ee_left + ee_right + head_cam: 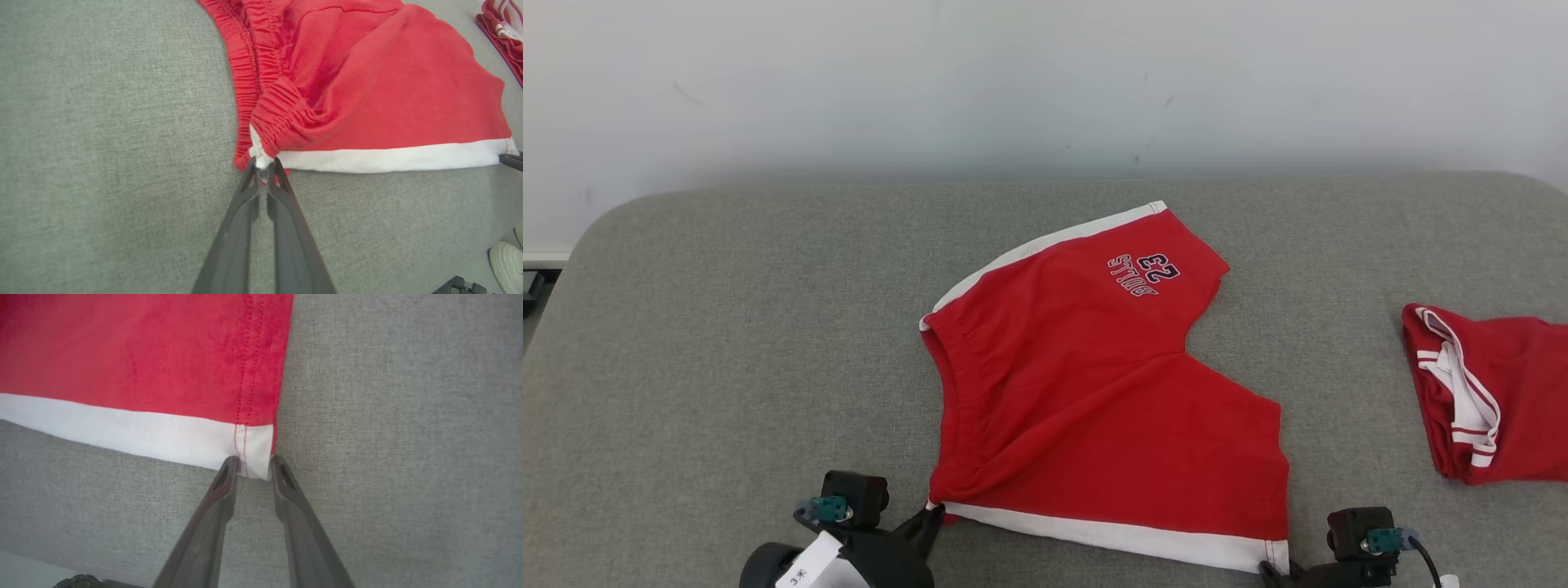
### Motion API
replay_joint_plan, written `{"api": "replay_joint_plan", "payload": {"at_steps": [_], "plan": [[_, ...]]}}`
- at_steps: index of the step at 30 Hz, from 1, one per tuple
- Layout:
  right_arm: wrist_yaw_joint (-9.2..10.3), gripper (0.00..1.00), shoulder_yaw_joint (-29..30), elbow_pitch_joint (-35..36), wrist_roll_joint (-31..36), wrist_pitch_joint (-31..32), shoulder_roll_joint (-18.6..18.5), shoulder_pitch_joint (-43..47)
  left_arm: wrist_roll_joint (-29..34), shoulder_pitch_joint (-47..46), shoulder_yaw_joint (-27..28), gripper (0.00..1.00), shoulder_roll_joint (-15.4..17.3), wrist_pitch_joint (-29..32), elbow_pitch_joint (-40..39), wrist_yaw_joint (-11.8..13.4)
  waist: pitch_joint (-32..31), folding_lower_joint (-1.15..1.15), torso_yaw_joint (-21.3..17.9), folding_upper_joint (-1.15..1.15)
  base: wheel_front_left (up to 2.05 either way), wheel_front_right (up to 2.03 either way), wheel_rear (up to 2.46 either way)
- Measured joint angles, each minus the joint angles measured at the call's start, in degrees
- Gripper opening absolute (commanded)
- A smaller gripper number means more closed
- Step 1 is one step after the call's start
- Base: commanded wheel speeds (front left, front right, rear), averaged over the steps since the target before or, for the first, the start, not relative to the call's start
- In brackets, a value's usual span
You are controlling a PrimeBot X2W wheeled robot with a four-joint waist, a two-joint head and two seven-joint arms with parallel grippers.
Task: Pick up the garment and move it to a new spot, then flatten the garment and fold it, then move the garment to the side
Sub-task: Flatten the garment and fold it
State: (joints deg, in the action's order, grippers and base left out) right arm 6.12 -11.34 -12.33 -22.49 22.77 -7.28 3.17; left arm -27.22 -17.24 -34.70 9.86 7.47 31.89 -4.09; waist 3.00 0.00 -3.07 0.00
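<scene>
The red cotton shorts [1094,392] carry white side bands and navy lettering — the folded red jersey garment [1515,392] has white trim with thin red stripes. The woven fabric worktop [727,327] is heathered grey.

Soft, even light washes the grey desk [727,327], bright and free of glare. Only a faint shadow hugs the garment [1094,392]. Wrist views bow at their edges.

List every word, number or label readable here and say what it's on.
"23": on the red shorts, upside down in the head view.
"BULLS": beside it, same print.
"3" plus a character too small to read: white tag at the head view's bottom edge.
</scene>
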Motion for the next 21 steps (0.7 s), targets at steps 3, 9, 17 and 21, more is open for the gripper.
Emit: {"api": "replay_joint_plan", "payload": {"at_steps": [3,9,17,21], "plan": [[0.00,0.00,-0.1,0.7,0.1,0.4,0.0,0.0,0.0,-0.1,0.0,0.00,-0.1,0.0,0.2,0.0,0.1,0.00,0.0,0.00,0.00,0.00,0.00],[0.27,0.00,0.4,2.5,1.0,0.4,-0.2,0.0,-0.3,-0.1,0.5,0.00,-0.4,-1.3,0.3,0.0,0.2,0.00,0.1,0.00,0.00,0.00,0.00],[0.18,0.00,1.8,7.4,0.6,2.1,-2.6,3.9,-1.7,1.1,0.9,0.00,-0.1,-2.8,-1.7,0.0,0.0,0.00,-0.1,0.00,0.00,0.00,0.00],[-0.49,0.00,2.2,10.2,-1.0,3.4,-3.7,6.2,-1.7,3.1,0.8,0.00,0.7,-3.5,-3.5,0.1,-0.1,0.00,-0.2,0.00,0.00,0.00,0.00]]}}
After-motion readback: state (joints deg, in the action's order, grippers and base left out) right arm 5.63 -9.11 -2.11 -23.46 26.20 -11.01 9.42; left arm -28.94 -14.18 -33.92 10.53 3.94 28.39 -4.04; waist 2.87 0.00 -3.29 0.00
